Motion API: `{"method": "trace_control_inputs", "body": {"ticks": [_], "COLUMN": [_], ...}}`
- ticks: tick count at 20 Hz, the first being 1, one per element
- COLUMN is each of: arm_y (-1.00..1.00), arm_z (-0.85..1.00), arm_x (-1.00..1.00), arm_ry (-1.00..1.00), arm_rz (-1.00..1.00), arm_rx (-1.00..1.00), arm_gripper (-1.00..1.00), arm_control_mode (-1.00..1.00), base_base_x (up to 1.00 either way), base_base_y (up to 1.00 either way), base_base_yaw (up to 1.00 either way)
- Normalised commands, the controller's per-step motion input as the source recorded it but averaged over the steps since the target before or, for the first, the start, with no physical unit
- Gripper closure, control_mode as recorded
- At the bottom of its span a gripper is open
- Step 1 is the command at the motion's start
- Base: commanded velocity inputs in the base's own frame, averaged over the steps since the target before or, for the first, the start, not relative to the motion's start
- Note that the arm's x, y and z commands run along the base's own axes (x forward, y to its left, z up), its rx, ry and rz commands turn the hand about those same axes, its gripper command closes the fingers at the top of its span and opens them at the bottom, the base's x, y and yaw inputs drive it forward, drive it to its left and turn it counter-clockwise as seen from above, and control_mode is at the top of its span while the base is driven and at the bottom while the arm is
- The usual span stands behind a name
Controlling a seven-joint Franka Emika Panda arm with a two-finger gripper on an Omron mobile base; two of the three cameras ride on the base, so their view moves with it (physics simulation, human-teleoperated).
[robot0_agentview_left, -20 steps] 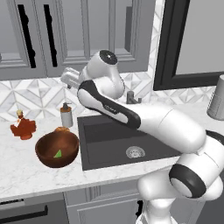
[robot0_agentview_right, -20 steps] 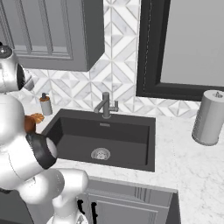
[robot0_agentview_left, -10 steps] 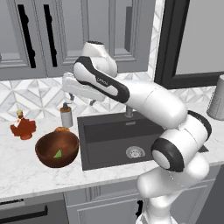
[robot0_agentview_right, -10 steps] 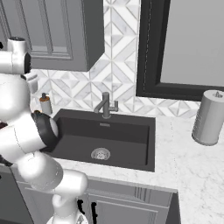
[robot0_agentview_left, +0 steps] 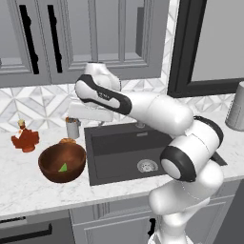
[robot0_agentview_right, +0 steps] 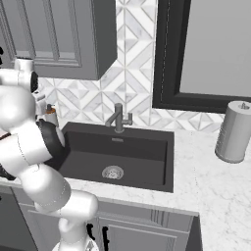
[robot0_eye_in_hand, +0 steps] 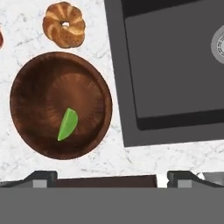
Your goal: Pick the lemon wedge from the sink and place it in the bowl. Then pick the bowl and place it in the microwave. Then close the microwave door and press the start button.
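Hovering my hand above the desk with its two tips spread wide and nothing between them, I judge the first step done: the lemon wedge already lies inside the bowl, slightly toward the near side of its glossy floor, alone in there. In the left base view the same green speck sits in the bowl, which stands on the desk just left of the sink. I keep the hand high and apart because the next job, as I read it, is to take the bowl itself, and a wall that wide needs the tips straddling one rim edge rather than the whole vessel.

The sink basin holds nothing I can see apart from its round silver drain; from the right base view it is likewise bare down to the drain, with the faucet rising behind it. A round pastry rests on the desk just beyond the bowl's far rim, close enough that I would approach from the side away from it. A small red-brown leafy ornament stands further left, and a small bottle sits at the sink's back corner. A grey cylinder stands well apart on the right. The wedge lies loose, so I expect it to slide if the bowl tips
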Motion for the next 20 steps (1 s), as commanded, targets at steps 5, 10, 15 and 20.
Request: {"method": "trace_control_inputs", "body": {"ticks": [5, 10, 15, 20], "arm_y": [-0.06, 0.05, 0.19, 0.15], "arm_z": [-0.75, -0.60, -0.36, -0.45], "arm_x": [0.04, 0.29, 0.18, 0.09], "arm_ry": [-0.01, 0.00, 0.00, 0.00], "arm_rz": [0.13, 0.06, 0.00, 0.00], "arm_rx": [0.03, 0.09, 0.03, 0.00], "arm_gripper": [-1.00, -1.00, -1.00, -1.00], "arm_control_mode": [-1.00, -1.00, -1.00, -1.00], "base_base_x": [0.00, 0.00, 0.00, 0.00], "base_base_y": [0.00, 0.00, 0.00, 0.00], "base_base_yaw": [0.00, 0.00, 0.00, 0.00]}}
